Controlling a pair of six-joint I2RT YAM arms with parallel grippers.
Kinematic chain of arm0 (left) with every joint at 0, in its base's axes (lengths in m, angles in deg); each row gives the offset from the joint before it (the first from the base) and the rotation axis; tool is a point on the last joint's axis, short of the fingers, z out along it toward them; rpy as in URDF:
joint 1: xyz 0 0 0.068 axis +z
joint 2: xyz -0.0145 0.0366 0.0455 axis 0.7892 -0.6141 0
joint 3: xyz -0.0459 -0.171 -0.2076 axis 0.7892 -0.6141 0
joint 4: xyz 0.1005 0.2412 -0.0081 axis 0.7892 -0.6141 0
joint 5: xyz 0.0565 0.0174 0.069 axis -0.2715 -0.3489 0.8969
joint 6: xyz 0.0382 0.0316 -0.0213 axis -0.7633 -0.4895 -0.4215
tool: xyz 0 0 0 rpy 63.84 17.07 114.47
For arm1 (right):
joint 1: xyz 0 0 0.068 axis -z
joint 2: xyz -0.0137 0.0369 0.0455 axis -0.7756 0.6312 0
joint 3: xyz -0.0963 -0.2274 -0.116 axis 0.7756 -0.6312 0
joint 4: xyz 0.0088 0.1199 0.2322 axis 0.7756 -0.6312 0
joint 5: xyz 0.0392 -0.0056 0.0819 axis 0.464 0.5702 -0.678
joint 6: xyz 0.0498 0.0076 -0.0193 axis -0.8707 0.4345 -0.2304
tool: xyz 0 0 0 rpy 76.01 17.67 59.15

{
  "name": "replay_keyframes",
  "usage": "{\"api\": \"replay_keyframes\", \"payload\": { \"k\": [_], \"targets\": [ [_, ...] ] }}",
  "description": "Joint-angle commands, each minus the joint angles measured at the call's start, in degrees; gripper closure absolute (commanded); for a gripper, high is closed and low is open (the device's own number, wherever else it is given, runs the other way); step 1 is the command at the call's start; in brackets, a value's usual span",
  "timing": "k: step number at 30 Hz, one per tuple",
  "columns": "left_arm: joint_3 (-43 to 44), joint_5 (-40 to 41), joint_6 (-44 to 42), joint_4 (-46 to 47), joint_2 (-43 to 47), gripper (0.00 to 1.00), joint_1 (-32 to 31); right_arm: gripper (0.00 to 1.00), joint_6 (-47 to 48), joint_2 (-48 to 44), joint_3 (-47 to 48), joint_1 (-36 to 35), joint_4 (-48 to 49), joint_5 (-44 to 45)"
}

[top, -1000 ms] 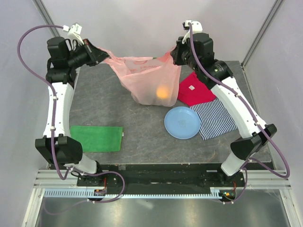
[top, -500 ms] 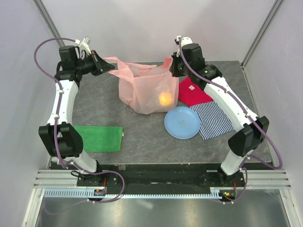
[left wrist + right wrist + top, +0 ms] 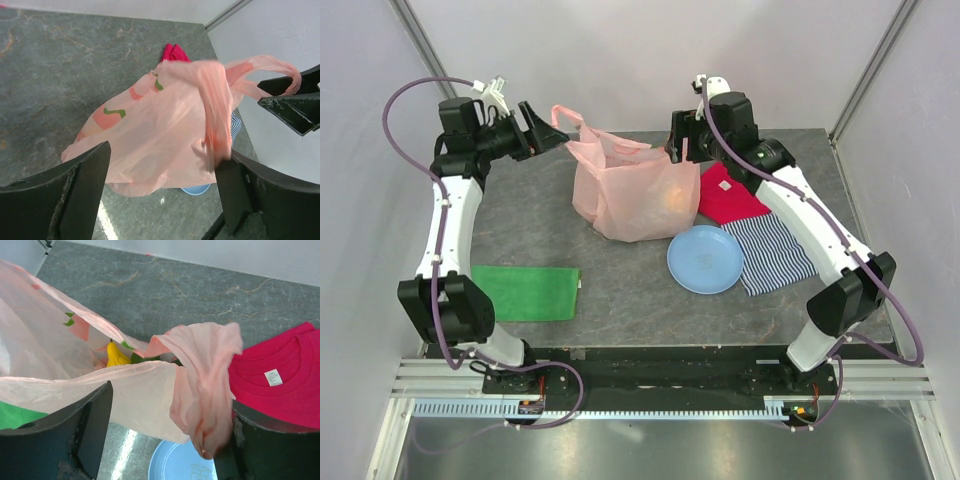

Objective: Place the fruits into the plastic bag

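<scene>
The pink plastic bag [image 3: 630, 190] stands slumped on the table between both arms, its loop handles loose. An orange fruit [image 3: 672, 197] shows faintly through its right side. In the right wrist view a yellow fruit [image 3: 116, 356] and a green one [image 3: 145, 359] lie inside the bag's mouth. My left gripper [image 3: 542, 128] is open just left of the bag. In its wrist view the bag [image 3: 160, 135] fills the gap and a handle [image 3: 217, 115] droops against the right finger. My right gripper [image 3: 677, 137] is open at the bag's upper right, a handle [image 3: 205, 390] sagging by its right finger.
A blue plate [image 3: 705, 259] lies right of the bag. A red cloth [image 3: 732, 195] and a striped cloth [image 3: 775, 250] lie further right. A green cloth [image 3: 525, 292] lies at the front left. Tent walls close in the back and sides.
Both grippers went from shut on the bag's handles to open. The handles dropped free and the stretched bag slackened and settled onto the table.
</scene>
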Motion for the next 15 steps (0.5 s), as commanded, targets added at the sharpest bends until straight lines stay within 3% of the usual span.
{"api": "replay_keyframes", "payload": {
  "k": [1, 7, 15],
  "targets": [
    [-0.3, 3.1, -2.1, 3.9, 6.1, 0.09, 0.0, 0.18, 1.4, -4.8, -1.3, 0.1, 1.5, 0.4],
    [-2.9, 6.5, -2.3, 8.0, 10.3, 0.03, 0.0, 0.06, 1.9, -8.3, -3.0, 1.5, 1.1, 4.0],
    [-8.3, 12.8, -3.9, 12.9, 18.7, 0.01, 0.0, 0.02, 1.8, -13.7, -6.3, 5.5, 1.4, 7.3]
  ]
}}
